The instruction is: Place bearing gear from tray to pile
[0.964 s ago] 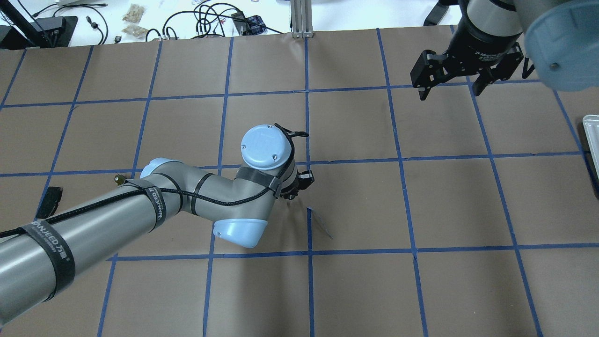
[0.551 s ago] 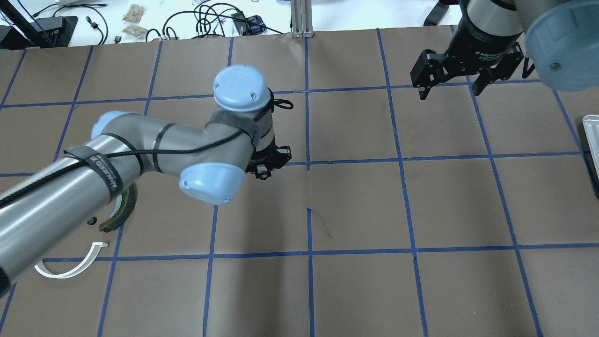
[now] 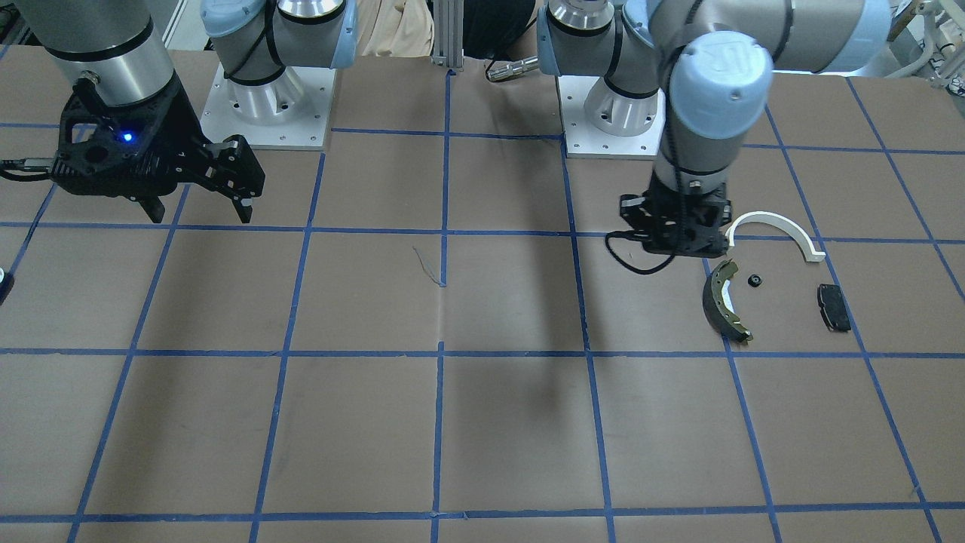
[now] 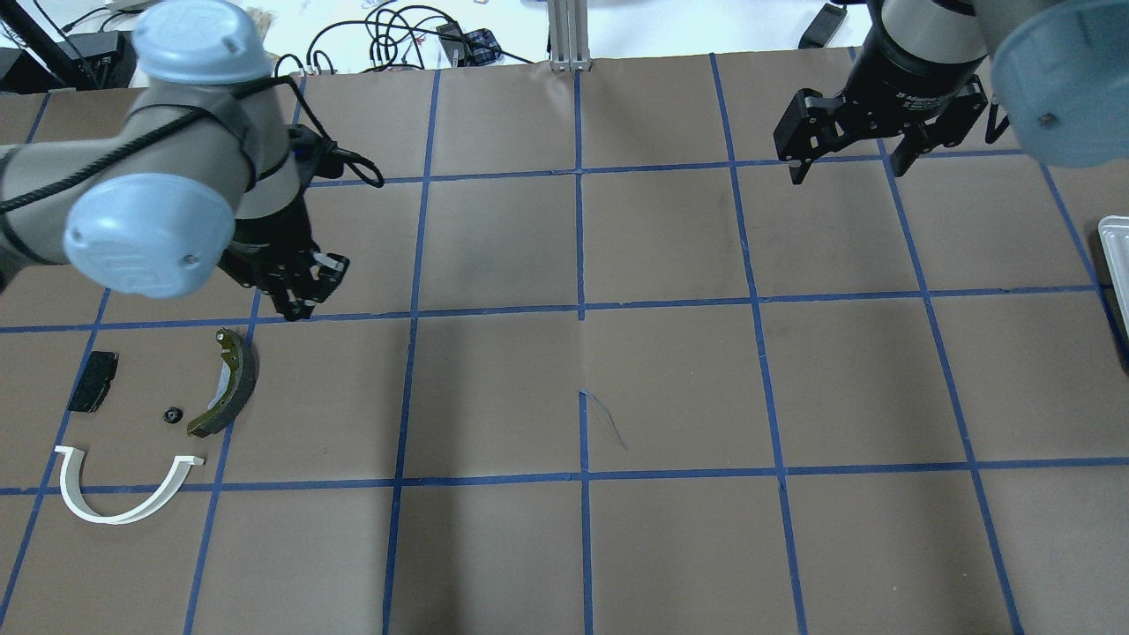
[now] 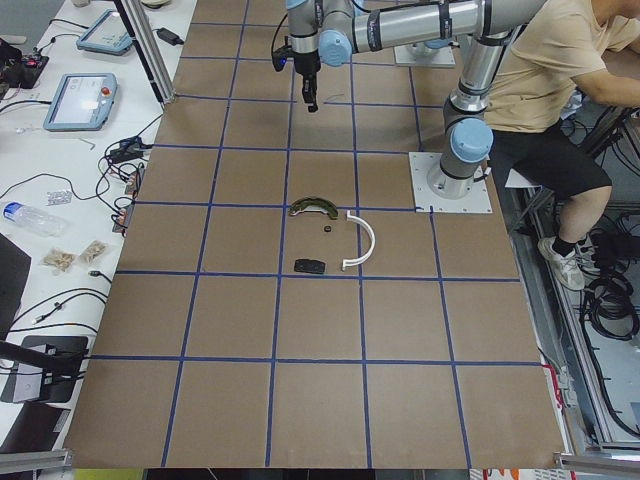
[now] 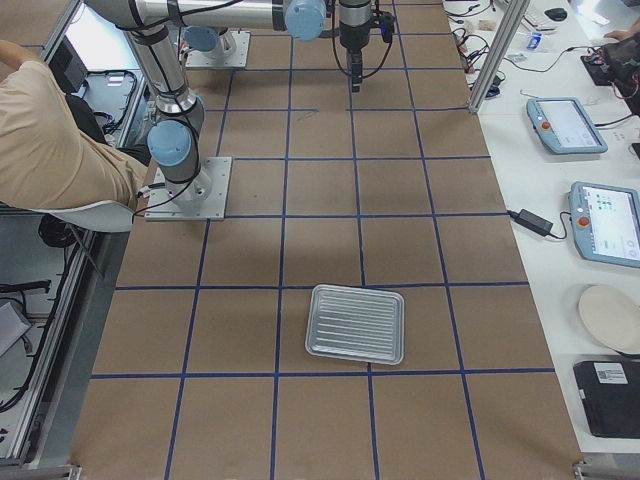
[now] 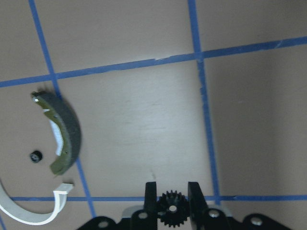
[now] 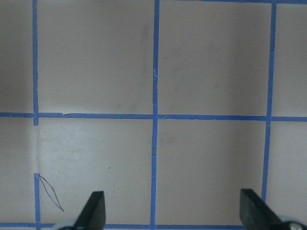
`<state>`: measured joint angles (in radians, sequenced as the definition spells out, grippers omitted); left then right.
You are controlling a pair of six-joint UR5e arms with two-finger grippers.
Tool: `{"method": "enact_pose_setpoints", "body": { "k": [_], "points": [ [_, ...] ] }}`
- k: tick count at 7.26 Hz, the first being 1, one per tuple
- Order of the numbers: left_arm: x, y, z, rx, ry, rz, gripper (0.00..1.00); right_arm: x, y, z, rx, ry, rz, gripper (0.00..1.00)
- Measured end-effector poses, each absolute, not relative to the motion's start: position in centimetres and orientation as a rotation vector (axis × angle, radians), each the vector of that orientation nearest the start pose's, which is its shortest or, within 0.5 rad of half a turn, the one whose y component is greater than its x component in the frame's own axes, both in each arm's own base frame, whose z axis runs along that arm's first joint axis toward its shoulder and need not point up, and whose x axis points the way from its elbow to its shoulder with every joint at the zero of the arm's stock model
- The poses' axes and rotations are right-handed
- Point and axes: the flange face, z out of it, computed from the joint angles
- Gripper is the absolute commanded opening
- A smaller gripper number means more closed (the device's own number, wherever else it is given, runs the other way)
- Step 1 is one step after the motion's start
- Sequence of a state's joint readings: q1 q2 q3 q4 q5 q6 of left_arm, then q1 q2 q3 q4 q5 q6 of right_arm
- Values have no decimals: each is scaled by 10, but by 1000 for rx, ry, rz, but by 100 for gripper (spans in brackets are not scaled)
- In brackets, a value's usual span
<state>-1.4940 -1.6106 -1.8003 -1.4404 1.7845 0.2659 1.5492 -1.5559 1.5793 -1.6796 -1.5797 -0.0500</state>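
My left gripper (image 7: 169, 203) is shut on a small black toothed bearing gear (image 7: 169, 207), seen between its fingers in the left wrist view. In the overhead view the left gripper (image 4: 304, 295) hangs just up and right of the pile. The pile holds a dark brake shoe with an olive edge (image 4: 231, 384), a white half-ring arch (image 4: 123, 498), a black rectangular pad (image 4: 93, 392) and a small black round part (image 4: 172, 414). My right gripper (image 4: 851, 163) is open and empty at the far right. The silver tray (image 6: 356, 324) lies empty.
The table is brown paper with a blue tape grid (image 4: 580, 309). The tray's edge (image 4: 1113, 256) shows at the overhead view's right border. Cables and clutter (image 4: 397, 35) lie beyond the far table edge. A person (image 5: 545, 90) sits behind the robot bases.
My left arm has swung left from the table's middle to beside the pile, uncovering the pile's parts. The right arm has hardly moved.
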Motion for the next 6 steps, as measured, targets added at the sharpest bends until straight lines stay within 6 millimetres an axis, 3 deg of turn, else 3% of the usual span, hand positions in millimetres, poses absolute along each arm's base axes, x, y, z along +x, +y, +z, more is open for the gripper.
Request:
{"method": "enact_pose_setpoints", "body": {
  "k": [2, 3, 4, 6],
  "points": [
    [52, -475, 353, 446, 2975, 301, 0, 122, -509, 488, -42, 3149, -137, 100],
    [111, -463, 329, 496, 2990, 268, 0, 122, -510, 488, -42, 3149, -140, 100],
    [143, -448, 302, 504, 3008, 222, 0, 122, -510, 489, -42, 3149, -142, 100],
    [152, -430, 246, 479, 3077, 127, 0, 122, -510, 489, -43, 3149, -144, 100]
  ]
}}
